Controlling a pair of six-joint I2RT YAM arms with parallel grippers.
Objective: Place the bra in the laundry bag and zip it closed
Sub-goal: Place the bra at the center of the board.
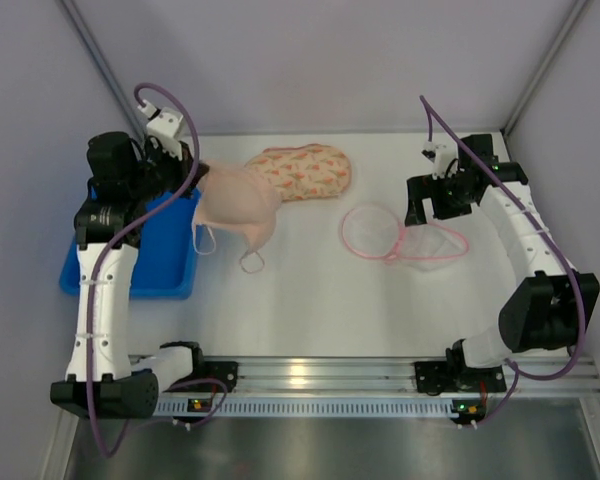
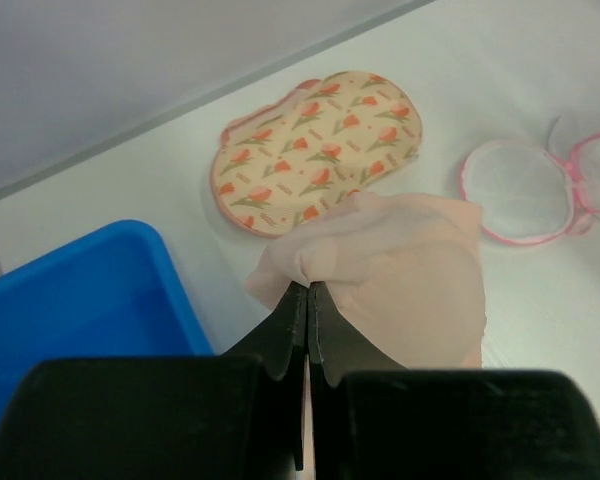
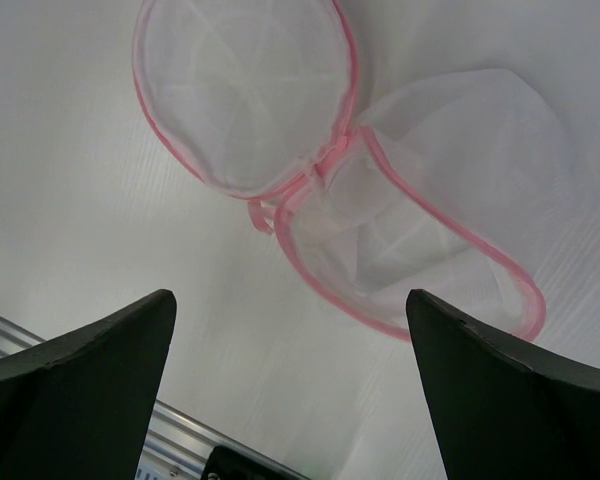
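A peach bra (image 1: 238, 203) hangs from my left gripper (image 1: 192, 172), which is shut on its upper edge; in the left wrist view the jaws (image 2: 307, 288) pinch the fabric (image 2: 400, 280). A second, floral-print bra (image 1: 305, 172) lies flat behind it (image 2: 315, 150). The white mesh laundry bag with pink trim (image 1: 400, 236) lies open on the table, right of centre. My right gripper (image 1: 420, 208) is open and empty just above the bag; its wrist view shows the round lid (image 3: 245, 95) and the open pouch (image 3: 440, 235) beyond the fingers.
A blue bin (image 1: 160, 250) sits at the left under my left arm and shows at the lower left of the left wrist view (image 2: 80, 300). Grey walls close the back and sides. A metal rail (image 1: 310, 375) runs along the near edge.
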